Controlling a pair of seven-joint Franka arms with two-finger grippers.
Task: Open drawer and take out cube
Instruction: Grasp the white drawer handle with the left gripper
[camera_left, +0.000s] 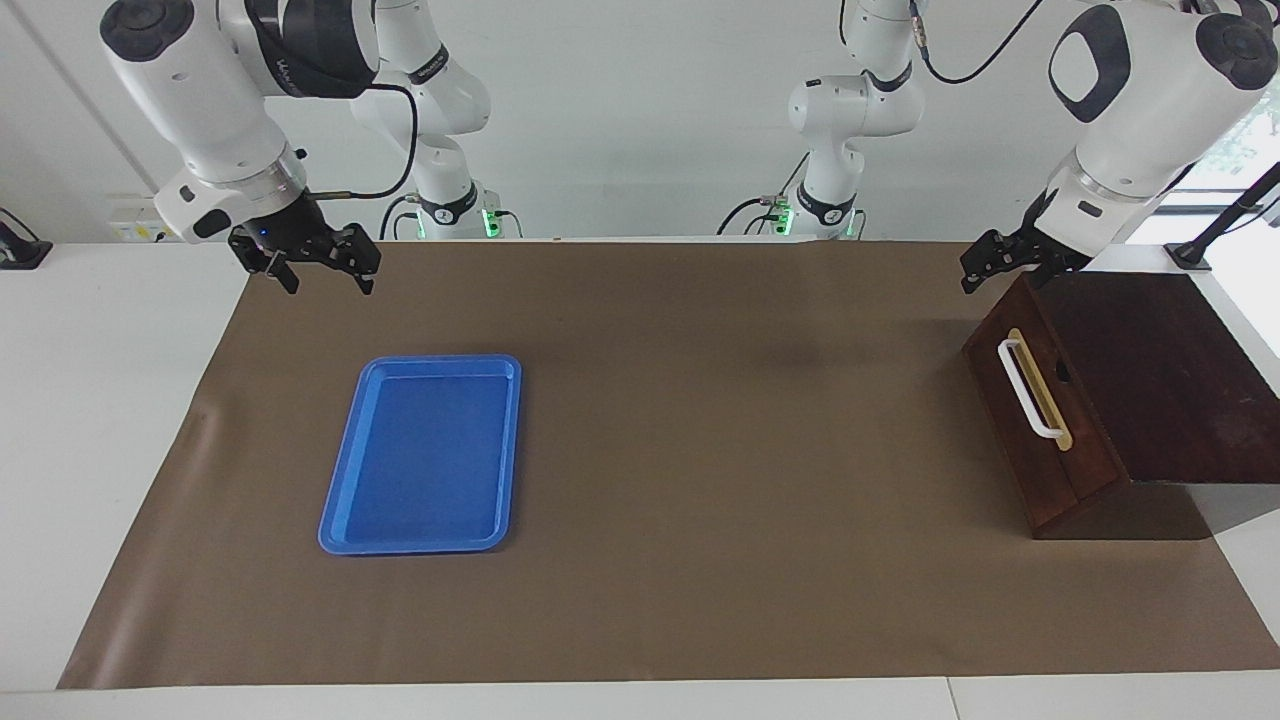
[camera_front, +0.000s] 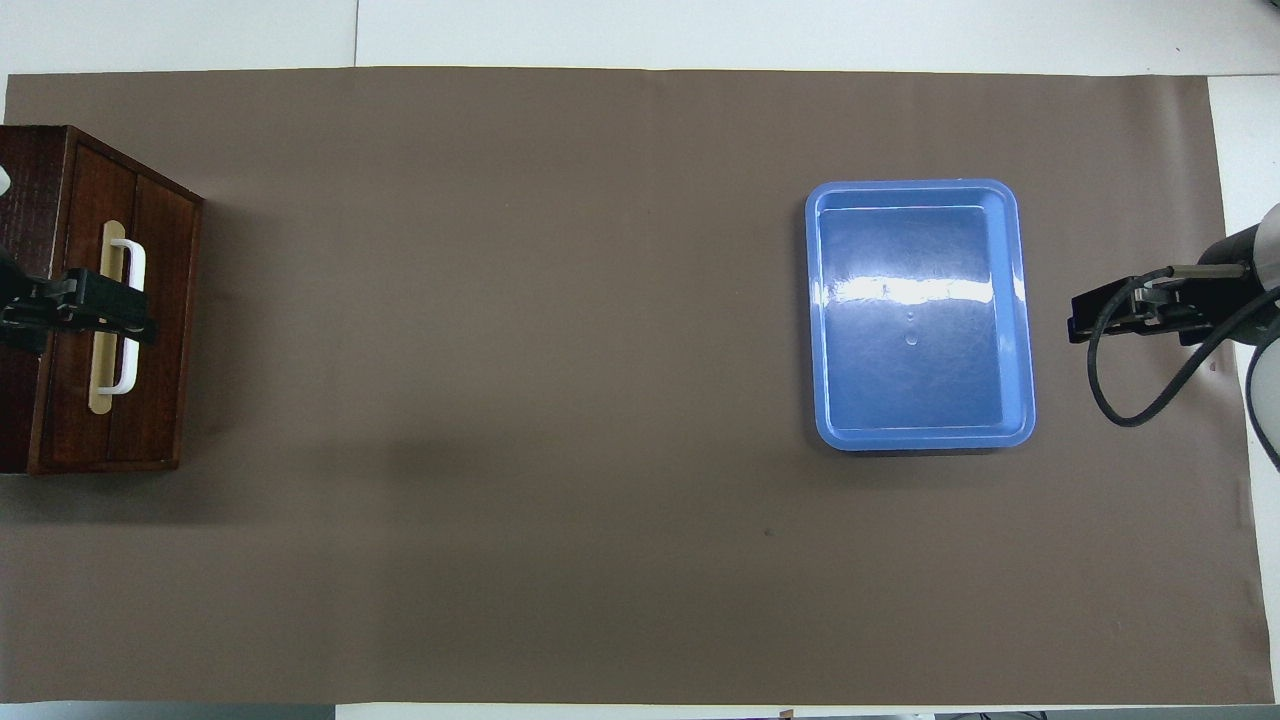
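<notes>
The drawer (camera_left: 1030, 440) is closed in its dark wooden box (camera_left: 1160, 370) at the left arm's end of the table, its white bar handle (camera_left: 1030, 392) facing the table's middle. The cube is hidden. My left gripper (camera_left: 985, 272) hangs open in the air by the box's upper corner nearest the robots. In the overhead view the left gripper (camera_front: 140, 315) lies over the drawer (camera_front: 160, 400) and crosses the handle (camera_front: 125, 375). My right gripper (camera_left: 330, 285) waits open above the mat at the right arm's end, holding nothing; the overhead view shows this gripper (camera_front: 1080, 318) beside the tray.
An empty blue tray (camera_left: 420, 455) lies on the brown mat (camera_left: 700, 450) toward the right arm's end, and the overhead view shows that tray (camera_front: 920, 315) too. The box stands at the mat's edge, partly on the white table (camera_left: 1250, 560).
</notes>
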